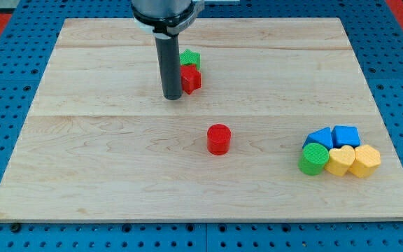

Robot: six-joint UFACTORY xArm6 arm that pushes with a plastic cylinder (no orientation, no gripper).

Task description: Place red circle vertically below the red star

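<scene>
The red circle [218, 138] stands near the middle of the wooden board [103, 161]. The red star [191, 78] lies toward the view's top, just right of my rod, with a green star [189, 58] touching it above. My tip [172, 97] rests on the board just left of and slightly below the red star, up and to the left of the red circle.
A cluster sits at the view's right: a blue block [320, 138], a blue block [346, 134], a green circle [314, 159], a yellow heart [339, 161] and a yellow hexagon [364, 160]. Blue pegboard surrounds the board.
</scene>
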